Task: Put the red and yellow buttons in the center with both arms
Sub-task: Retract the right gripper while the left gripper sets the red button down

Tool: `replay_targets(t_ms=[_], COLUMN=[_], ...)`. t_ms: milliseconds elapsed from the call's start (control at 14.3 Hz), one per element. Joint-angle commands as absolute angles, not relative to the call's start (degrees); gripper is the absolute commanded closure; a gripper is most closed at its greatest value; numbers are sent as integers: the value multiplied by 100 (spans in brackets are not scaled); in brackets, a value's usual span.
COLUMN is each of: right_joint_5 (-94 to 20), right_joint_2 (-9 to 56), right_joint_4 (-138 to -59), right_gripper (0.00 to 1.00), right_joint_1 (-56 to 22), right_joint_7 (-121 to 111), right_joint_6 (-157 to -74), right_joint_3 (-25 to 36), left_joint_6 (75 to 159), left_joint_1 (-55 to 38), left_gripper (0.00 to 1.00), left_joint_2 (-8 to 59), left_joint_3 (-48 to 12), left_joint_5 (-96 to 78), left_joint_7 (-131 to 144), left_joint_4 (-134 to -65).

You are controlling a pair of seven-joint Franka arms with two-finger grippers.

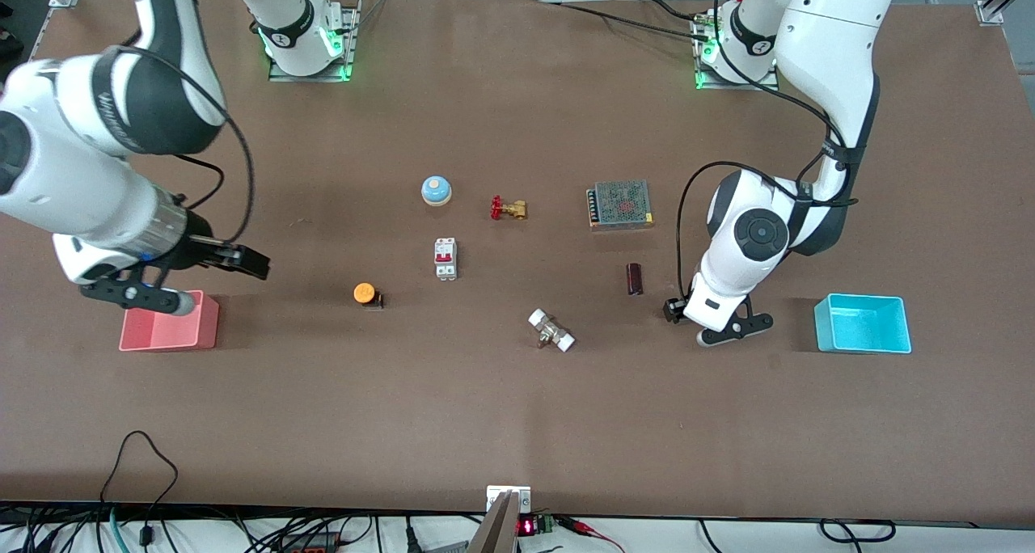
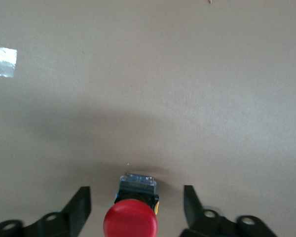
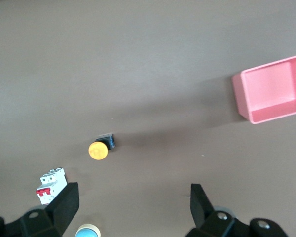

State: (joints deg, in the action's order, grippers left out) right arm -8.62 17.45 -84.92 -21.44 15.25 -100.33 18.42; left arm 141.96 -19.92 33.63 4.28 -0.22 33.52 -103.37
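Observation:
The red button (image 2: 130,224) lies on the brown tabletop between the open fingers of my left gripper (image 2: 136,192); the fingers stand apart from it on both sides. In the front view my left gripper (image 1: 673,309) is low at the table, between the dark block and the cyan bin, and hides the red button. The yellow button (image 1: 364,293) sits on the table toward the right arm's end and also shows in the right wrist view (image 3: 97,150). My right gripper (image 1: 257,263) is open and empty, up in the air beside the pink bin; its wrist view (image 3: 133,190) shows part of the blue-and-white dome between the fingers.
A pink bin (image 1: 162,344) is at the right arm's end, a cyan bin (image 1: 861,348) at the left arm's end. Mid-table are a blue-and-white dome (image 1: 436,190), brass valve (image 1: 508,208), circuit breaker (image 1: 445,258), mesh power supply (image 1: 620,204), dark block (image 1: 635,279) and white fitting (image 1: 551,330).

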Motion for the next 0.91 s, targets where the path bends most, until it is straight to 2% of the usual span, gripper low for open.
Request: replay_targets(t_ms=[0,140,420,839], right_joint_5=[-670,-310,97,79], right_joint_2=[1276,1099,774,344], right_joint_4=[-8508,-8508,-8578,-8955], right_gripper=[0,0,0,0], right_joint_1=[-938,-380,-343,-343], right_joint_7=[874,267,-185,-123], right_joint_6=[-9564,-9379,-8939,-8780], right_joint_3=[1006,669,694,694], left_joint_6=[13915,13389,11842,10137], left_joint_1=[-1864,-1741,-1284,-529], left_gripper=[0,0,0,0], left_joint_2=[3253,3138,2866,2155], left_joint_3=[457,457,404,404], left_joint_5=[88,79,9,-202], left_joint_7=[3393,3209,2217,425], left_joint_4=[-10108,-9845,-9116,-8614])
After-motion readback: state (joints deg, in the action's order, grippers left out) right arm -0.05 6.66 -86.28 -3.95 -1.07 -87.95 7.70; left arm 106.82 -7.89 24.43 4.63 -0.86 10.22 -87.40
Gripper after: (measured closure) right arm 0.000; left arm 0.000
